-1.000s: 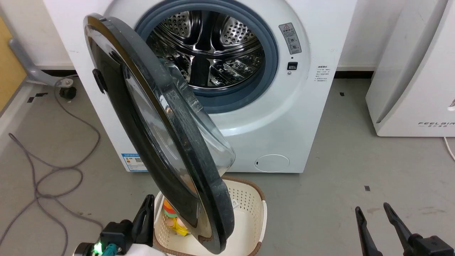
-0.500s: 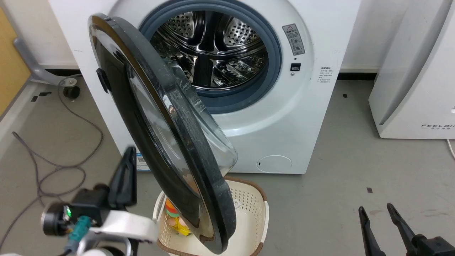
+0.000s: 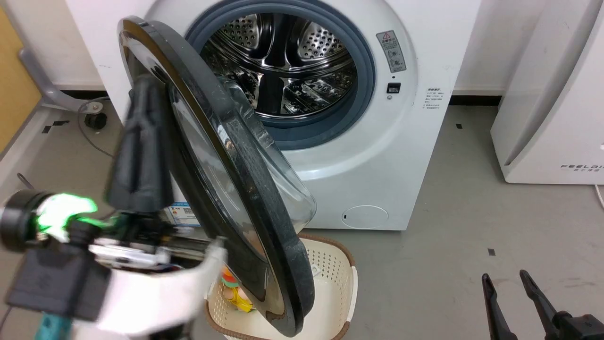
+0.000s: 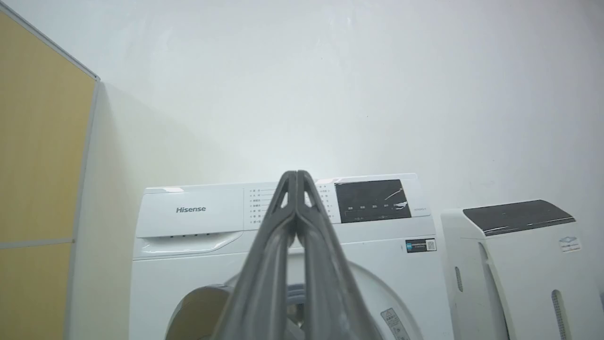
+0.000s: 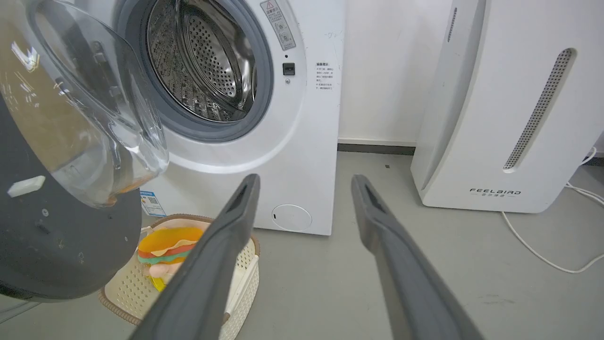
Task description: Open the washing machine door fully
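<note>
Jaws look pressed together on the left gripper (image 3: 144, 99), blurred in the head view; it is raised, fingers up, before the black outer face of the door (image 3: 245, 189), which stands half swung out from the washing machine (image 3: 377, 165). Contact cannot be told. The right gripper (image 3: 504, 278) sits low, jaws apart, empty. The left wrist view shows closed fingers holding nothing, the control panel (image 4: 373, 200) beyond their tips. The right wrist view shows the door's glass bowl left of the open jaws, a basket (image 5: 125, 293) below it.

Bright, even light. Left end effector (image 3: 144, 94) motion-blurred in head view; glare streaks on the washing machine door (image 3: 264, 226) glass.
</note>
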Robot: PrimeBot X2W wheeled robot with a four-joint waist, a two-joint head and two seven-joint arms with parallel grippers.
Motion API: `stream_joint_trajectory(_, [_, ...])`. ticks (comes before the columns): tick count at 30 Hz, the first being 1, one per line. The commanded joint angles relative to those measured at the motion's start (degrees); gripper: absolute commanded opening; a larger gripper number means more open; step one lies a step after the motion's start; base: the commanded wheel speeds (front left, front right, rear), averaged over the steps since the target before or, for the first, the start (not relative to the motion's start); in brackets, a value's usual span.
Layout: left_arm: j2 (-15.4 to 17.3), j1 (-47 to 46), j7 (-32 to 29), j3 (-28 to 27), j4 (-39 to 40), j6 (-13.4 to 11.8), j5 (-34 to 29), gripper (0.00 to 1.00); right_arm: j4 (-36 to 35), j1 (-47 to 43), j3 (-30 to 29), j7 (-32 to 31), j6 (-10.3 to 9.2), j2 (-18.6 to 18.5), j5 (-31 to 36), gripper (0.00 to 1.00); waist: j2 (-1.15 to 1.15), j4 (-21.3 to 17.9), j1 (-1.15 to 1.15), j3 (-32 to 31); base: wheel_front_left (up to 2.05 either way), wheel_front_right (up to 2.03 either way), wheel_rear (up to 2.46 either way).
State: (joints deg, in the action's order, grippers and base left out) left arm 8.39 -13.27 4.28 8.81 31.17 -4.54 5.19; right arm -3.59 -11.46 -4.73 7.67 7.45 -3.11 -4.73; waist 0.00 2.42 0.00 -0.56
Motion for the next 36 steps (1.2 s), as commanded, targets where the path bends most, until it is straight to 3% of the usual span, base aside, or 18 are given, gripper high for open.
stream_joint_trajectory(1, [-1.0,-1.4,0.4,2.4,1.2,1.0,0.3,0.0,0.1,0.1,-0.1,0.3,0.03,0.2,-0.4,1.0,0.0,0.1,0.0,0.0,0.0,0.0,0.0])
stream_joint_trajectory(14, [-4.2,1.3,-4.5,23.2,-2.9,6.2,3.9,0.0,0.3,-0.1,-0.1,0.2,0.03,0.2,-0.7,1.0,0.0,0.1,0.0,-0.3,0.0,0.0,0.0])
stream_joint_trajectory(24, [-0.6,10.4,-9.5,35.6,-12.1,9.9,7.0,0.0,0.6,-0.1,-0.2,-0.1,0.03,0.2,-0.6,1.0,0.0,0.6,0.0,-0.1,0.0,0.0,0.0])
stream_joint_trajectory(28, [0.2,12.1,-9.9,36.0,-16.8,9.3,7.6,0.0,0.7,0.1,-0.1,-0.2,0.03,0.2,-0.7,1.0,0.0,0.6,0.0,0.1,0.0,0.0,0.0])
stream_joint_trajectory(36, [-1.6,9.5,-6.3,29.5,-26.7,3.3,7.7,0.0,0.9,0.1,0.0,-0.2,0.03,0.2,-0.7,1.0,0.0,0.3,0.0,0.2,0.0,0.0,0.0])
